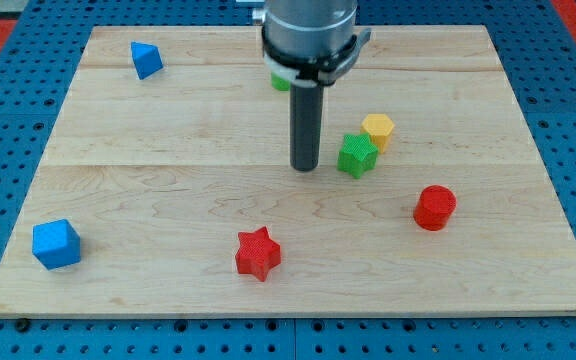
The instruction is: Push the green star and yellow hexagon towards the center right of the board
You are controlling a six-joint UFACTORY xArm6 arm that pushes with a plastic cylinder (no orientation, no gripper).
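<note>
The green star [357, 155] lies right of the board's middle. The yellow hexagon [378, 129] touches it on its upper right side. My tip [305, 167] rests on the board just left of the green star, with a small gap between them. The dark rod rises from the tip to the arm's grey body at the view's top.
A red cylinder [434, 207] stands below and right of the star. A red star [258, 253] lies near the bottom middle. A blue block [56, 243] sits at the bottom left, another blue block [146, 59] at the top left. A green block [281, 80] is partly hidden behind the arm.
</note>
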